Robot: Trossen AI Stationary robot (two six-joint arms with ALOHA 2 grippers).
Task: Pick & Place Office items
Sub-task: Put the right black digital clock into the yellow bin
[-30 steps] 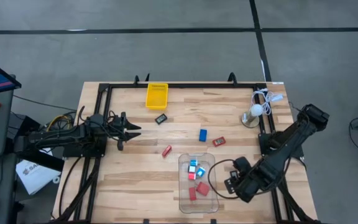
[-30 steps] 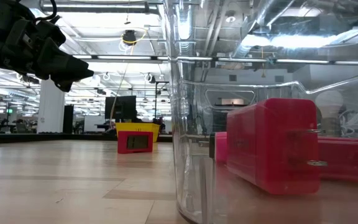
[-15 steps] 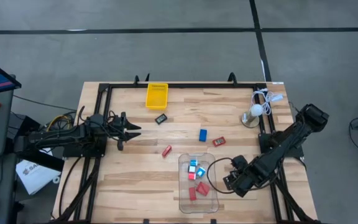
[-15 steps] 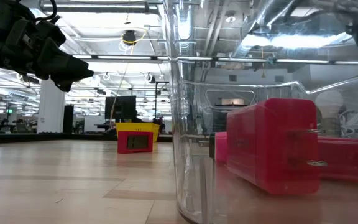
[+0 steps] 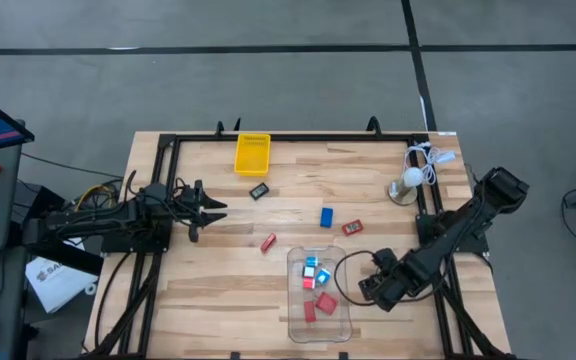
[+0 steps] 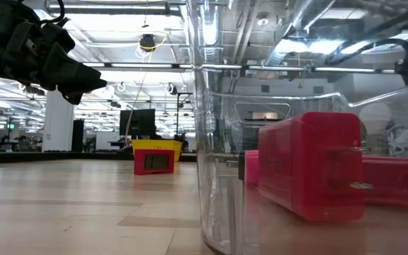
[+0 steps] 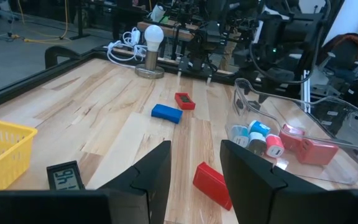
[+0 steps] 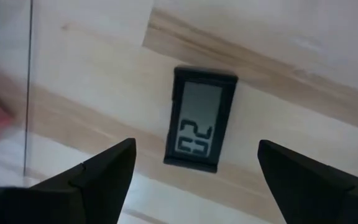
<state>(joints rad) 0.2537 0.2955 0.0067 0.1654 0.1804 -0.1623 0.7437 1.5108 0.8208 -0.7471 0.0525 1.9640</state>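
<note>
We see the right gripper [image 5: 373, 291] beside the clear bin [image 5: 340, 330], fingers spread wide over a black digital clock [image 8: 199, 118] on the table, holding nothing. 5 or so pieces already lie in the bin. Farther out, 4 remain loose: red block [image 5: 268, 242], blue block [image 5: 326, 216], another red [image 5: 352, 228], black clock [image 5: 259, 190]. The left gripper [image 5: 208, 207] waits partly open, empty.

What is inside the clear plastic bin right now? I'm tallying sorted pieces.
Inside the clear plastic bin lie two red blocks and a cluster of small white-and-cyan bits, one with a pink end. Whether anything lies hidden under that cluster cannot be seen.
</note>
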